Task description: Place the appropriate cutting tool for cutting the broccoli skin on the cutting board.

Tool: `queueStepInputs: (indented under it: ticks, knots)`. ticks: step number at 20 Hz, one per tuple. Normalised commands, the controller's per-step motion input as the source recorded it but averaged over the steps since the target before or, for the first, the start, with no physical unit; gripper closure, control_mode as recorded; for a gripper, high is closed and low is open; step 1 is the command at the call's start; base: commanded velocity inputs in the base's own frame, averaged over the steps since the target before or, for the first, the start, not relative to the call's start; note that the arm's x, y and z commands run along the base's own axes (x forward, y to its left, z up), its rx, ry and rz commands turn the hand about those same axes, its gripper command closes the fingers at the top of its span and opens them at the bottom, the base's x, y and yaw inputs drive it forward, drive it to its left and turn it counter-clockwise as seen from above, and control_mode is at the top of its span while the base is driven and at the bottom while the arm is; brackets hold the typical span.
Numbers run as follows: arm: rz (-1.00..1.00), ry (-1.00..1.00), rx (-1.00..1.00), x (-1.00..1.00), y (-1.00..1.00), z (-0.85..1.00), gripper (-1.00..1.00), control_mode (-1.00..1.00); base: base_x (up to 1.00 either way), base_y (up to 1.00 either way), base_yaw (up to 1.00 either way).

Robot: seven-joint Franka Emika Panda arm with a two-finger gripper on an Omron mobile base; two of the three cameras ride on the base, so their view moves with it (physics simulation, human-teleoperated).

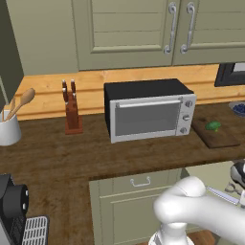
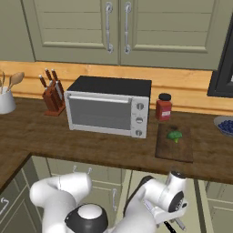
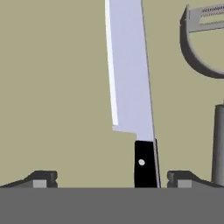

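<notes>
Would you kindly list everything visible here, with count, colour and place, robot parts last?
toaster oven: one, silver and black, on the counter, centre
knife block: one, reddish wood, left of the toaster oven
cutting board: one, dark brown, right of the toaster oven
broccoli: one, green, on the cutting board
jar: one, red with black lid, behind the cutting board
utensil cup: one, white, far left
knife: one, silver blade, black handle, between the jaws, not gripped
peeler: one, grey, beside the knife
gripper: one, dark fingertips, jaws open
</notes>
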Motion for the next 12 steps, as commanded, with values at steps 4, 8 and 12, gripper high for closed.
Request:
queueStepInputs:
  ticks: [4,8,12]
  knots:
    - [0.04,0.00,0.00,0.17,-0.12,-0.23,-1.00,-1.00,0.00,0.00,0.00]
    - [0.04,0.00,0.00,0.15,-0.12,-0.22,-1.00,-1.00,0.00,0.00,0.00]
    - [0.04,0.00,0.00,0.03,-0.11,-0.30,-1.00,-1.00,0.00,0.00,0.00]
